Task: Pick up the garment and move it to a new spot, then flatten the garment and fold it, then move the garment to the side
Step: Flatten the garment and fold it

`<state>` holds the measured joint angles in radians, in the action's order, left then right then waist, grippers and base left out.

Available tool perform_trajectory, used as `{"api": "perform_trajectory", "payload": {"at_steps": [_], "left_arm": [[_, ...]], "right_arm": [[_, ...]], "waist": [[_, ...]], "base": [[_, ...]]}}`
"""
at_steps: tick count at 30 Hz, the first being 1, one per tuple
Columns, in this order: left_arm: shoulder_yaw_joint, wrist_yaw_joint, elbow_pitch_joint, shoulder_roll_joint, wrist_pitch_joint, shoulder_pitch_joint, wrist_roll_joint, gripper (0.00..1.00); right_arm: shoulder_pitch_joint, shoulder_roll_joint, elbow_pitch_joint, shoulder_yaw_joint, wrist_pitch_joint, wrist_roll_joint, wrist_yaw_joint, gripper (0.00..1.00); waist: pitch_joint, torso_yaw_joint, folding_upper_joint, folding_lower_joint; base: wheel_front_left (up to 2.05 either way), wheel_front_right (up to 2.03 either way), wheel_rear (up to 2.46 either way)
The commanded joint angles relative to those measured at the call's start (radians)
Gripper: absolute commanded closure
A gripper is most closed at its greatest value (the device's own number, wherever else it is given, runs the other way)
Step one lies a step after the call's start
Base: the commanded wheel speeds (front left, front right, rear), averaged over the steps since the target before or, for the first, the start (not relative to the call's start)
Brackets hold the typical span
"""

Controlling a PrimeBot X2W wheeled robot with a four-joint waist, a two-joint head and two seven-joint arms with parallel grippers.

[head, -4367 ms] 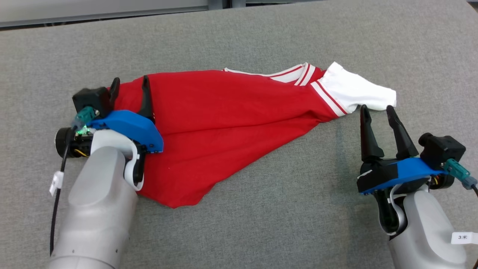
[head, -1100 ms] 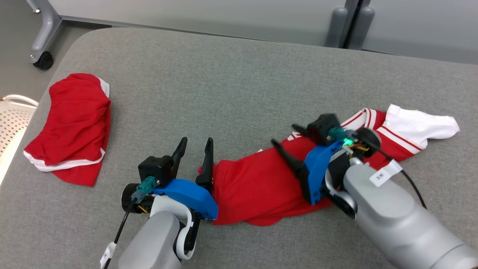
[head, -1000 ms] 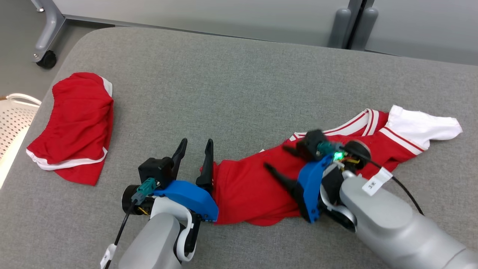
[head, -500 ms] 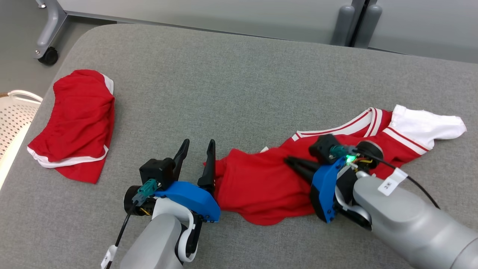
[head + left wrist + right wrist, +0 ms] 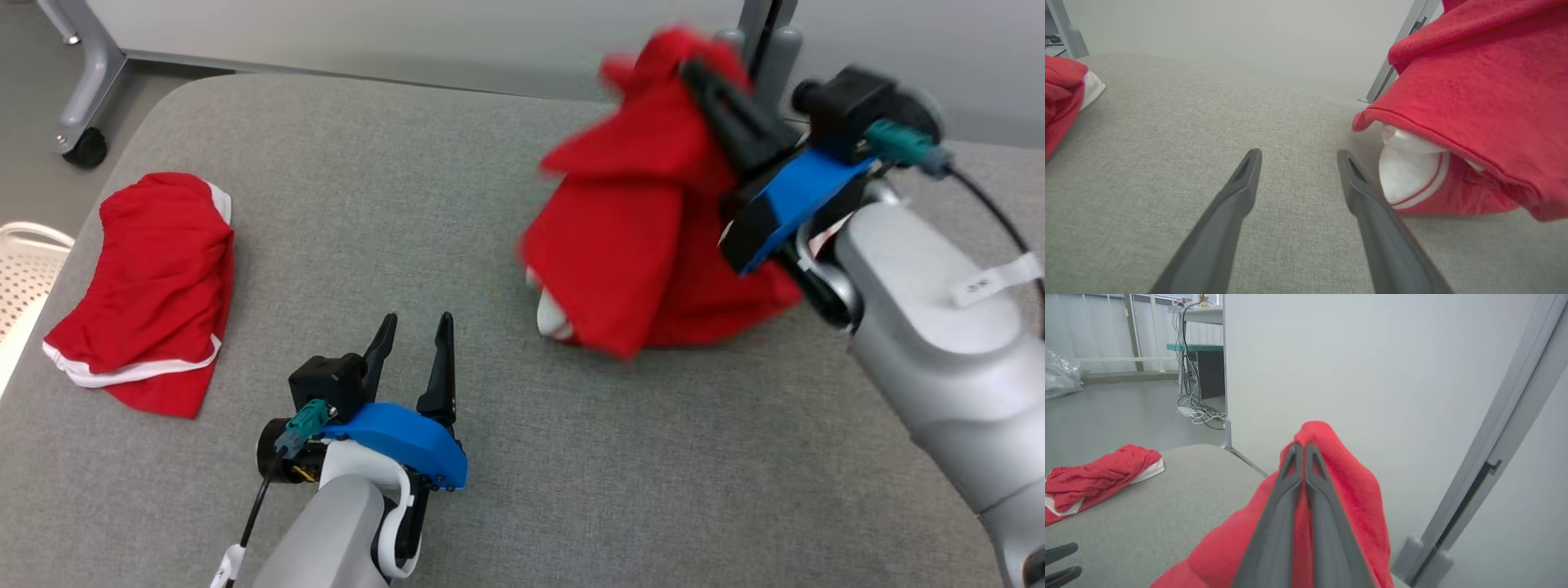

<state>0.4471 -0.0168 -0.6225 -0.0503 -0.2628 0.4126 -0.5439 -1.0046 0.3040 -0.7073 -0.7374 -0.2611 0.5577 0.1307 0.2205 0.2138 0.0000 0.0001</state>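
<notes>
Red shirt (image 5: 645, 245) upper right in our head view, bunched, our right gripper (image 5: 695, 72) pinching its top, our left gripper (image 5: 417, 320) spread at bottom centre, left wrist view, shirt's lower end on grey table (image 5: 1167, 134) at right, right wrist view, fingers (image 5: 1278, 522) clamping shirt at centre.

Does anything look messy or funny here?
Yes. The red shirt hangs in a crumpled bunch from the shut right tool, its bottom seemingly touching the grey table, with a white sleeve poking out underneath. The red shorts lie rumpled near the table's left edge. Nothing looks torn or spilled.
</notes>
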Motion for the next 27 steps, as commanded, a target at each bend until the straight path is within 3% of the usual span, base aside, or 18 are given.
{"api": "perform_trajectory", "payload": {"at_steps": [1,3,6,12,13,14,15,20,27], "left_arm": [[-0.008,0.004,-0.005,0.000,-0.003,-0.005,0.010,0.00],[-0.012,0.007,-0.009,0.000,-0.003,-0.011,0.016,0.00],[-0.019,0.010,-0.016,0.000,-0.003,-0.021,0.016,0.00],[-0.029,0.016,-0.030,0.000,-0.003,-0.041,0.019,0.00],[-0.032,0.016,-0.033,0.000,-0.003,-0.045,0.019,0.00],[-0.032,0.017,-0.036,0.000,-0.003,-0.047,0.019,0.00],[-0.035,0.018,-0.039,-0.001,-0.003,-0.050,0.021,0.00],[-0.047,0.017,-0.048,0.000,-0.003,-0.059,0.028,0.00],[-0.055,0.025,-0.038,0.000,-0.003,-0.049,0.042,0.00]], "right_arm": [[0.056,-0.013,0.073,0.088,-0.005,-0.099,0.000,1.00],[0.127,-0.046,0.182,0.162,-0.005,-0.228,0.000,1.00],[0.244,-0.067,0.260,0.143,-0.005,-0.339,0.000,1.00],[0.442,-0.086,0.218,-0.022,-0.005,-0.315,0.000,0.99],[0.475,-0.092,0.196,-0.059,-0.005,-0.281,0.000,0.65],[0.494,-0.091,0.178,-0.093,-0.006,-0.262,0.000,0.19],[0.510,-0.091,0.167,-0.124,-0.006,-0.233,0.000,0.00],[0.565,-0.076,0.141,-0.193,-0.006,-0.135,0.000,0.00],[0.581,-0.071,0.194,-0.034,-0.006,-0.115,0.000,0.00]], "waist": [[-0.012,-0.011,0.0000,-0.0001],[-0.023,-0.020,0.0000,-0.0001],[-0.039,-0.033,0.0000,-0.0001],[-0.053,-0.057,0.0000,-0.0001],[-0.053,-0.062,0.0000,-0.0001],[-0.053,-0.066,0.0000,-0.0001],[-0.053,-0.071,0.0000,-0.0001],[-0.052,-0.094,0.0000,-0.0001],[-0.058,-0.129,0.0000,-0.0001]], "base": [[0.00,0.00,0.00],[0.00,0.00,0.00],[0.00,0.00,0.00],[0.00,0.00,0.00],[0.00,0.00,0.00],[0.00,0.00,0.00],[0.00,0.00,0.00],[0.00,0.00,0.00],[0.00,0.00,0.00]]}}
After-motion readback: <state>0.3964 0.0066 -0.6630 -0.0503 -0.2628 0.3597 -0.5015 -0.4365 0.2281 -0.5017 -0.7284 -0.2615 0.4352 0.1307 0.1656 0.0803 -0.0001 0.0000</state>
